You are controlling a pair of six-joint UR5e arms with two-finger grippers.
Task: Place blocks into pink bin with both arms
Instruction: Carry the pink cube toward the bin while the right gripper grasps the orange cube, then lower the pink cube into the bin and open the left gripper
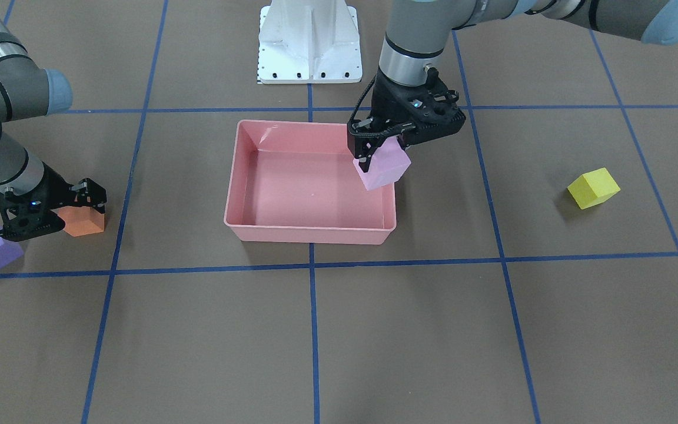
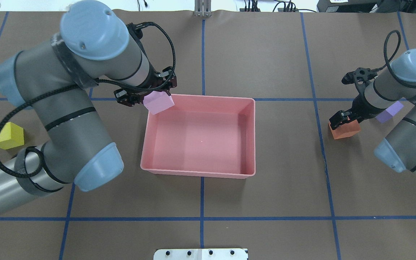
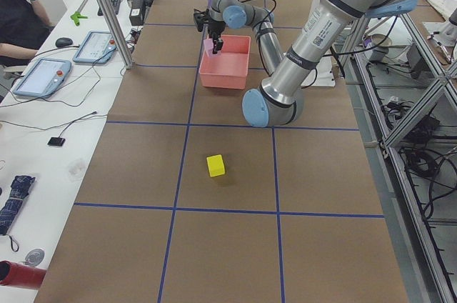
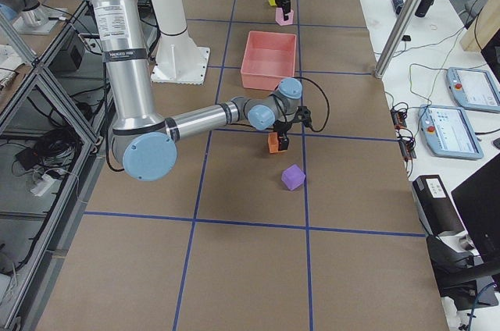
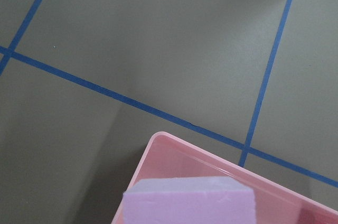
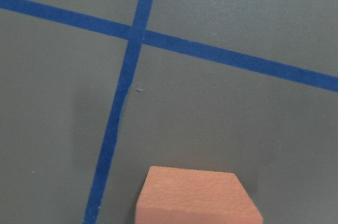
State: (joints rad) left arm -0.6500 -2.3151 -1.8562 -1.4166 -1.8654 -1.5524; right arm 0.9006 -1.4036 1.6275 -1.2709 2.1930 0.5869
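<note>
My left gripper (image 1: 381, 150) is shut on the pale pink-lilac block (image 1: 383, 168) and holds it above a far corner of the pink bin (image 1: 309, 234). From overhead the block (image 2: 159, 102) hangs over the bin's (image 2: 197, 172) far left corner; the left wrist view shows the block (image 5: 190, 200) above the rim (image 5: 211, 155). My right gripper (image 2: 345, 122) sits low at the table, open around the orange block (image 2: 344, 130), which also shows in the right wrist view (image 6: 195, 195). The purple block (image 2: 389, 112) lies just beyond it. The yellow block (image 2: 7, 135) lies far left.
The bin's inside holds no blocks. The white pedestal base (image 1: 309, 41) stands behind the bin. Blue tape lines grid the brown table. Desks with tablets and a seated person (image 3: 21, 17) show along the far side in the left exterior view.
</note>
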